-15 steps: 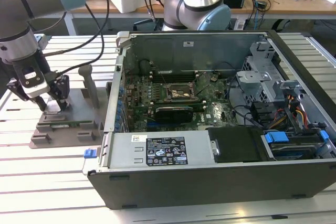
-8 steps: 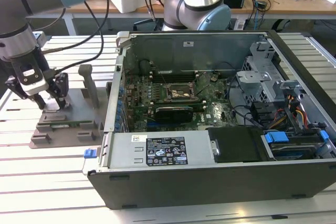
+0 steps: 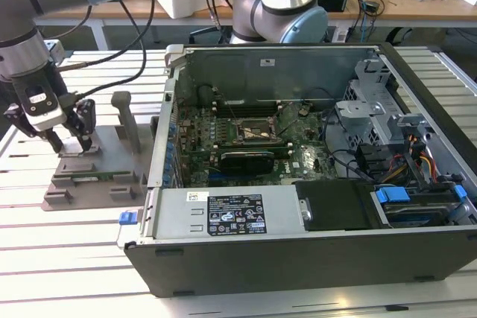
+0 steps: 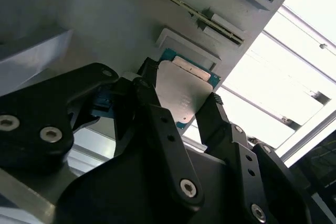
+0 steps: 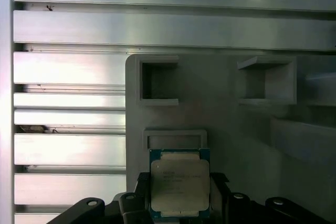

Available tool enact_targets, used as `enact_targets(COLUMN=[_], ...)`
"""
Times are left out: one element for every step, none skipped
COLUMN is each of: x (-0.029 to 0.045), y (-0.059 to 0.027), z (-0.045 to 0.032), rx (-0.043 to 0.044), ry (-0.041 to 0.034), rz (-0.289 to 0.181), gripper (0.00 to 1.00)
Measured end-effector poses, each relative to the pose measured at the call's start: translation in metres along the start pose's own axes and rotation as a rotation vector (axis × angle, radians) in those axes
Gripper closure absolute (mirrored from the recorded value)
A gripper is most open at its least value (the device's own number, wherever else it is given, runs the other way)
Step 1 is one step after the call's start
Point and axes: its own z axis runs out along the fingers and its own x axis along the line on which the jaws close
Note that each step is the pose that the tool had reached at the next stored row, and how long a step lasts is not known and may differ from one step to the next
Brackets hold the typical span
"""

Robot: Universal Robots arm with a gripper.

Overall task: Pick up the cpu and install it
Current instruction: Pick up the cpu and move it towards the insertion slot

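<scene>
Looks like the pick-up step: gripping the cpu (image 5: 179,184) by two opposite edges with the tool (image 3: 71,141) part open, close over the grey holder (image 3: 97,176) at the exterior view's left of the worktop (image 3: 74,236), well apart from the socket (image 3: 257,132) inside the open case (image 3: 298,243). Calls next for a firm, level hold through any lift

cpu (image 5: 179,184) top matt silvery metal; gripper (image 4: 181,90) matt black; fixture (image 5: 226,121) matt grey plastic
</scene>
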Motion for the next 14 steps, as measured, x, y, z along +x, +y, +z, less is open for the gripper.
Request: enact_targets(x=[0.0,-0.0001,-0.0001,-0.0001,-0.0002,-0.0002,-0.0002,-0.0003,-0.0003,-0.0004,-0.0004,-0.0004,-0.0005,-0.0006], y=[-0.0001,-0.0001,-0.0001,-0.0002,-0.0002,-0.0002,-0.0003,-0.0003,-0.0003,-0.0004,-0.0004,-0.0005,-0.0005,-0.0006], z=[-0.0018,-0.0032,-0.0042,-0.0055,-0.0064,-0.008,-0.0091,-0.011,-0.0123,-0.0135,-0.0149,-0.0161,-0.018,-0.02], rx=[0.0001,0.0001,0.0,0.0001,0.0,0.0,0.0,0.0,0.0,0.0001,0.0,0.0,0.0,0.0], ry=[0.0001,0.0,-0.0001,0.0001,0.0,0.0,0.0,0.0,0.0,0.0,0.0,0.0,0.0,0.0], rz=[0.0,0.0,0.0,0.0,0.0,0.0,0.0,0.0,0.0,0.0,0.0,0.0,0.0,0.0], gripper=[0.46,0.46,0.46,0.46,0.46,0.46,0.46,0.46,0.46,0.46,0.46,0.46,0.46,0.46])
